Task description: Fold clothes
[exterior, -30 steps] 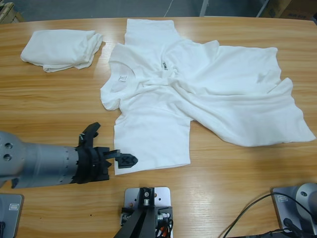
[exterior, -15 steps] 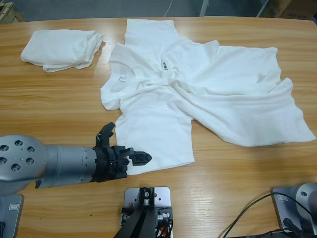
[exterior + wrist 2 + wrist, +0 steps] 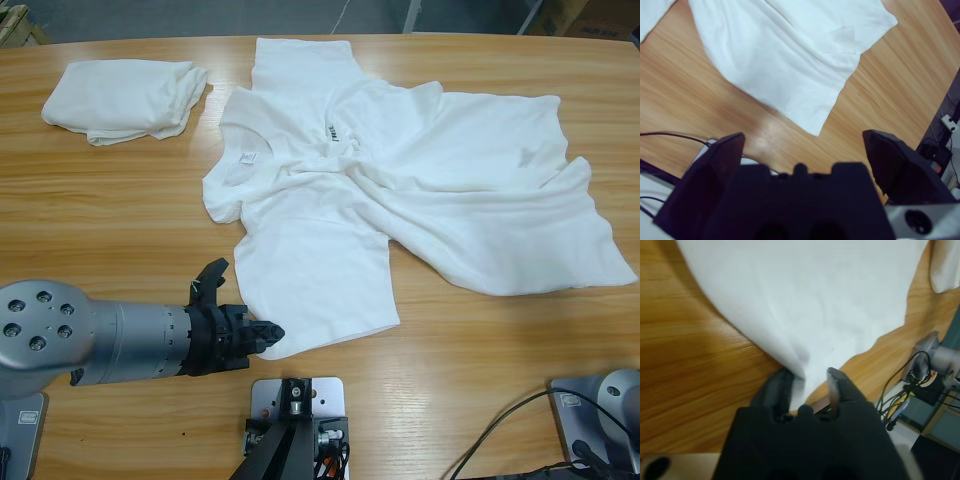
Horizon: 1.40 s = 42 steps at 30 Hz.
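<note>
left gripper [image 3: 268, 333] pinches large t-shirt [image 3: 400, 190] sleeve corner.

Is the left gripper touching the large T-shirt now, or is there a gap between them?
Touching. In the left wrist view, the large T-shirt's edge runs down between the left gripper's jaws, which close on it.

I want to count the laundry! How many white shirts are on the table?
2. A large T-shirt lies spread and crumpled mid-table, its corner in the left end effector; a small bundled T-shirt sits far left.
</note>
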Available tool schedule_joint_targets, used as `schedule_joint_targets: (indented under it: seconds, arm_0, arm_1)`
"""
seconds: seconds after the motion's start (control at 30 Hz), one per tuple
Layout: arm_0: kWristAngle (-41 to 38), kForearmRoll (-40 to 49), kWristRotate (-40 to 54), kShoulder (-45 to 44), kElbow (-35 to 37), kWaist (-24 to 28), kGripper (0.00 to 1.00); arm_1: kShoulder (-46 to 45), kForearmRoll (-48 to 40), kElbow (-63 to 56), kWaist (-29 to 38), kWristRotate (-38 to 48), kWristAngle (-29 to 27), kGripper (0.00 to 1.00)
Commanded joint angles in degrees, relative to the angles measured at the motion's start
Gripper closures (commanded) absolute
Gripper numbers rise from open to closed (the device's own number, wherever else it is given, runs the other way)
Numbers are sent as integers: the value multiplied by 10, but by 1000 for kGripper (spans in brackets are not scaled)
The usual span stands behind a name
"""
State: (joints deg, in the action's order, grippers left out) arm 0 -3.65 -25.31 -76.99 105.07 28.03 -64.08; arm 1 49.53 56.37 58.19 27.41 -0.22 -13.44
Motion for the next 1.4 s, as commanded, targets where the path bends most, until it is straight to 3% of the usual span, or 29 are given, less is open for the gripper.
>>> schedule_joint_targets:
  seconds: [0.03,0.17,0.3,0.5,0.6,0.7,0.77,0.83,0.97,1.07,1.27,1.4]
  arm_0:
    - [-7,41,21,40,-20,-5,1000]
    - [7,53,33,28,-23,-5,1000]
    - [48,167,47,-49,-11,-6,1000]
    - [57,326,53,-123,20,-6,1000]
    - [60,411,46,-165,33,-6,1000]
    - [69,463,31,-193,29,-6,1000]
    - [71,467,28,-202,24,-6,1000]
    - [72,468,24,-201,26,-6,1000]
    - [73,468,18,-191,31,-6,1000]
    - [73,466,18,-170,44,-6,1000]
    - [73,466,19,-157,57,-5,1000]
    - [73,465,15,-142,67,-1,1000]
  arm_1:
    - [-10,-1,-11,-5,2,5,45]
    - [-13,-1,-11,-5,2,5,45]
    - [-12,-3,-5,-5,21,15,46]
    - [48,-45,-44,-5,199,84,46]
    - [59,-60,-59,-5,226,92,44]
    - [92,-57,-79,-7,305,98,34]
    - [95,-62,-114,-9,393,83,27]
    - [88,-72,-152,-50,478,76,18]
    - [69,-135,-219,-161,568,148,35]
    - [91,-137,-221,-198,619,159,36]
    - [231,-137,-214,-231,713,155,63]
    - [334,-186,-231,-245,802,166,186]
